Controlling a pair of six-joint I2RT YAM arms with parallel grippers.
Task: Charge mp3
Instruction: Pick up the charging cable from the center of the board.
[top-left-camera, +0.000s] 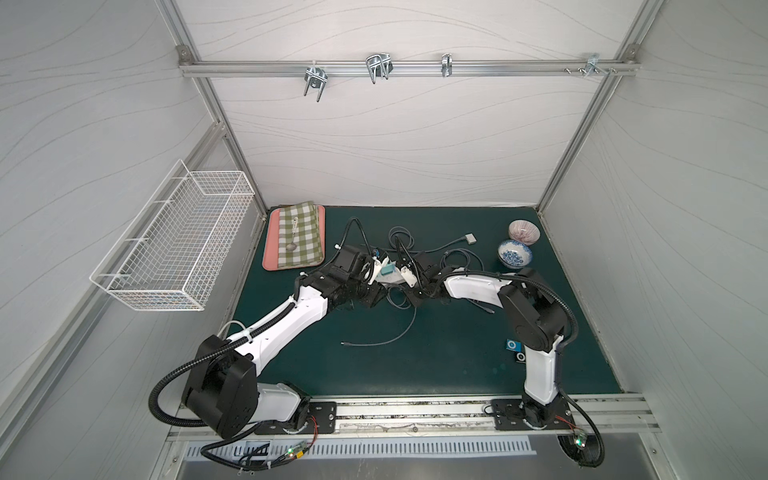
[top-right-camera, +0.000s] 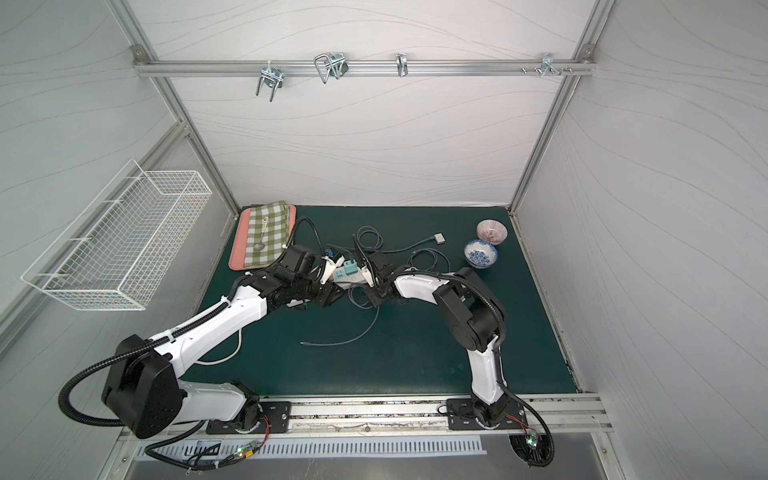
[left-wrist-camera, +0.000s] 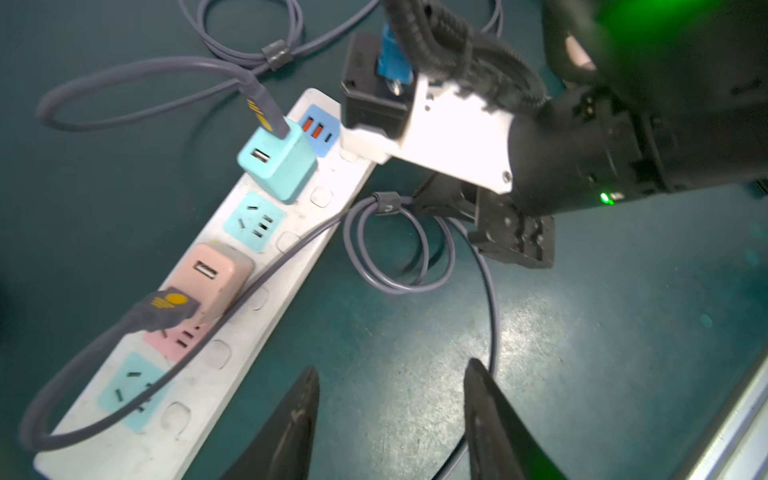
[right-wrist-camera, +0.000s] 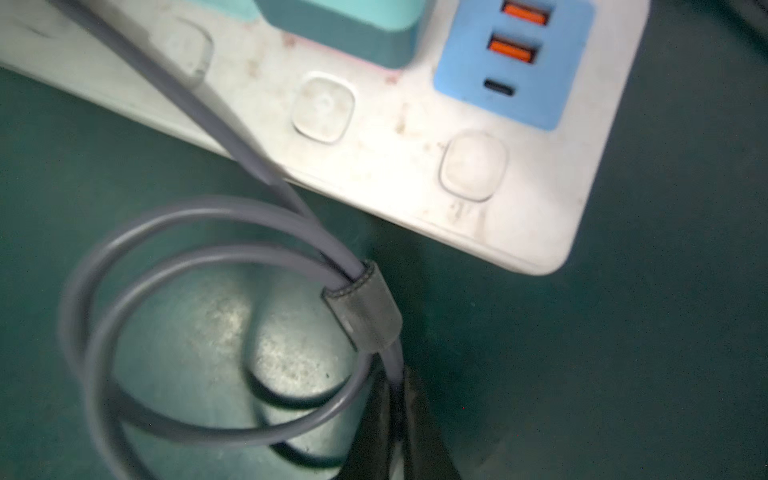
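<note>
The right claw (right-wrist-camera: 395, 384) is closed on the grey cable (right-wrist-camera: 232, 145), pinching it just below its strap (right-wrist-camera: 361, 307). Its fingers are cut off at the picture's edge, and the coil beside them is clearly seen. The left claw (left-wrist-camera: 390, 374) is open with nothing between its fingers, hovering over the mat (left-wrist-camera: 582, 332) beside the strip (left-wrist-camera: 232, 361). The cable passes behind one finger; I cannot tell whether they touch.

Only the left wrist view shows the cable's plug in the pink charger (left-wrist-camera: 216, 270), and the cable crossing the strip to the coil. A teal charger (left-wrist-camera: 276, 162) takes a second cable (left-wrist-camera: 124, 70). The right wrist view shows only the strip's end, with its USB ports (right-wrist-camera: 513, 54).

In both top views the wrists hide the claw tips and most of the strip. The grey cable's free end (top-left-camera: 343, 343) lies on the mat towards the front, its plug too small to make out.

The mp3 (top-left-camera: 513, 345) lies flat beside the right arm's lower link, well apart from the strip and the cable end. It shows in a top view, not both, because the arm covers it. A darker player (top-left-camera: 519, 356) sits just beside it.

Apart from these and a white cord at the left, the front of the mat is bare. Two bowls (top-left-camera: 515, 254) stand near the back right edge, and a tray (top-left-camera: 270, 232) lies at the back left.
</note>
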